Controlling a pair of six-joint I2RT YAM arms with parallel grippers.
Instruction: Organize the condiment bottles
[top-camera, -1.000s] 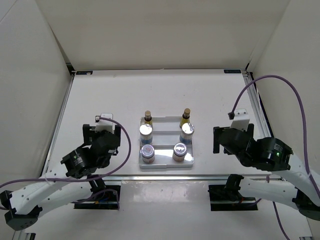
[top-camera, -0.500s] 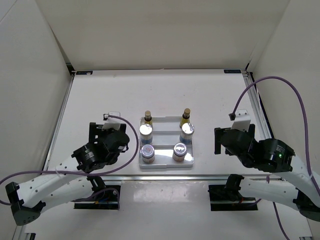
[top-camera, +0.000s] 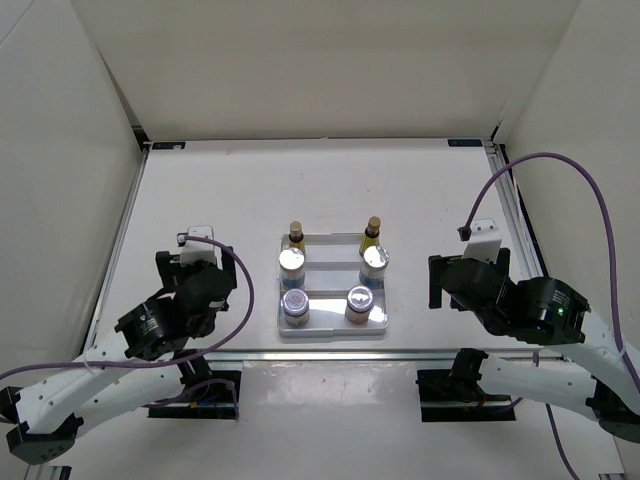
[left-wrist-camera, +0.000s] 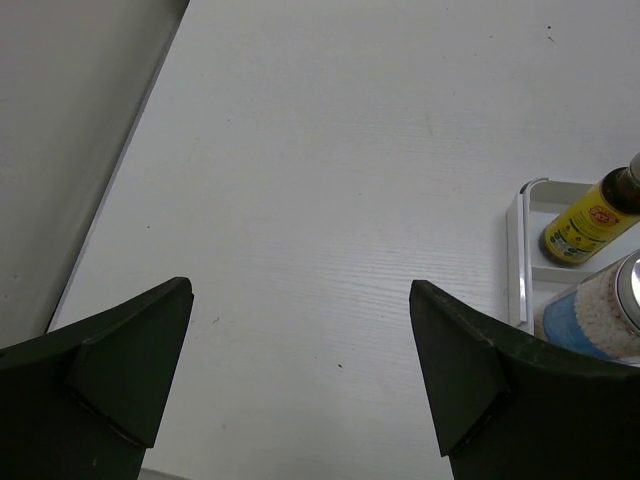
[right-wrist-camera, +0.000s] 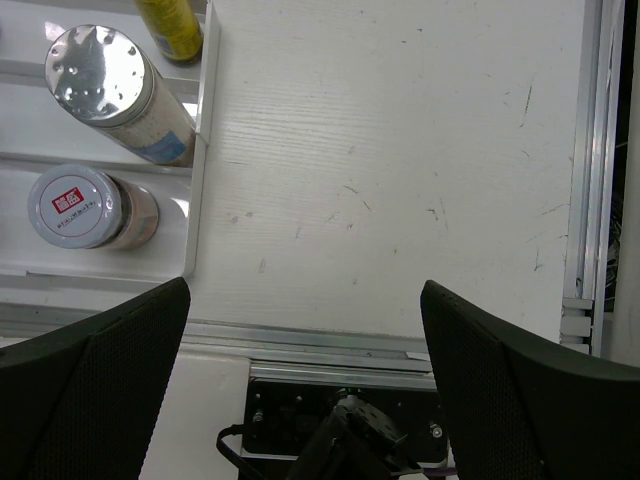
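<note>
**Apparently near completion: six condiment bottles ranked by kind, both arms standing off**

Top view: a white stepped plastic tray (top-camera: 333, 331) sits mid-way along the near part of the white table (top-camera: 220, 190); it holds two slim amber-yellow bottles with tan-gold caps (top-camera: 296, 234) (top-camera: 372, 231) at the back, two wider silver-capped bottles with blue labels (top-camera: 292, 262) (top-camera: 375, 261) in the middle, and two short pale silver-lidded jars (top-camera: 295, 305) (top-camera: 359, 303) at the front, all upright. The left gripper (left-wrist-camera: 298, 295) and the right gripper (right-wrist-camera: 305, 295) flank the tray, apart from it; each has its jaws spread wide and grasps nothing. Judged from this layout, sorting is done and the step in hand is a final check; the next move calls only for keeping both arms away from the tray, or for a light nudge should any bottle prove off its tier. Limits: the wrist views cut off the tray, each showing only its near side; label print is too small to read; from above, whether each bottle seats fully on its step cannot be told.
</note>
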